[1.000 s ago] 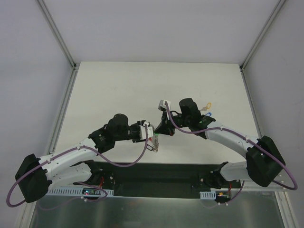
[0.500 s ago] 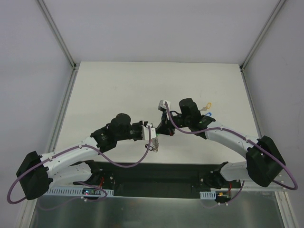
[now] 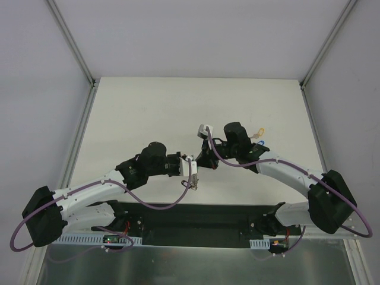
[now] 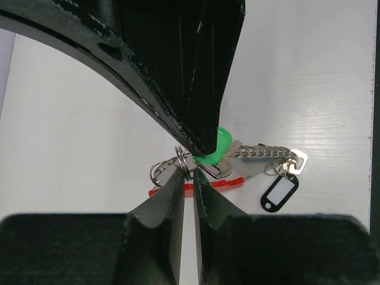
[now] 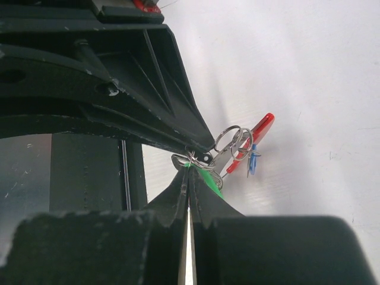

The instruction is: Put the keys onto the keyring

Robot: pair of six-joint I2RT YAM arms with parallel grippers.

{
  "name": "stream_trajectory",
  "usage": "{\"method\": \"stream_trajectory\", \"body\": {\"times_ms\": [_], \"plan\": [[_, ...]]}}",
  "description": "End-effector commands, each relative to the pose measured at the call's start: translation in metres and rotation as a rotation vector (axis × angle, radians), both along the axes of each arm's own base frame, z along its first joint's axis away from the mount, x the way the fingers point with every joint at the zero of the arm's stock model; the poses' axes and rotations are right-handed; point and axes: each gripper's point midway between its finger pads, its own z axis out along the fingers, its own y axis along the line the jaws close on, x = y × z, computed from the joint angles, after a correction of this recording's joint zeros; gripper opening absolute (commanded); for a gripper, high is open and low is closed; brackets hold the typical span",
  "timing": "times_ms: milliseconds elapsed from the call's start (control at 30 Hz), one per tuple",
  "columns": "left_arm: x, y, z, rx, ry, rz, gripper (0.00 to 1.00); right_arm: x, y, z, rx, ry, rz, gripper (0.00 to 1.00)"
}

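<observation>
The two grippers meet above the near middle of the table. My left gripper (image 3: 190,161) (image 4: 187,173) is shut on a split ring of the keyring (image 4: 264,154), whose grey chain and red key (image 4: 228,183) hang beneath it. My right gripper (image 3: 200,161) (image 5: 189,165) is shut on the green key (image 4: 221,145) (image 5: 209,179) and holds it against that ring. The rings (image 5: 231,139) and the red key (image 5: 258,132) show just past the right fingertips. The yellow key (image 3: 259,133) and the blue key (image 3: 262,144) lie on the table right of the right wrist.
A black key tag with a white label (image 4: 279,192) hangs on the chain's far end. A small blue piece (image 5: 252,160) hangs by the rings. The black base plate (image 3: 196,217) runs along the table's near edge, and metal frame posts (image 3: 83,65) stand at the back corners.
My left gripper has moved a little to the right with the keyring, closing on the right gripper. The right arm has barely moved.
</observation>
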Motion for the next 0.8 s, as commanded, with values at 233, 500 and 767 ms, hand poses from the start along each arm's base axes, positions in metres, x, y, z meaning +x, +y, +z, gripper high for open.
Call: {"method": "stream_trajectory", "body": {"times_ms": [233, 500, 767], "plan": [[0.005, -0.005, 0.024, -0.044, -0.069, 0.016, 0.00, 0.007, 0.000, 0.020, 0.021, -0.077, -0.008, 0.01], [0.003, 0.004, 0.030, -0.079, -0.061, 0.059, 0.00, 0.025, -0.020, 0.007, -0.028, -0.051, -0.097, 0.01], [-0.002, 0.007, 0.037, -0.134, -0.056, 0.074, 0.00, 0.032, -0.025, -0.003, -0.054, -0.019, -0.117, 0.01]]}}
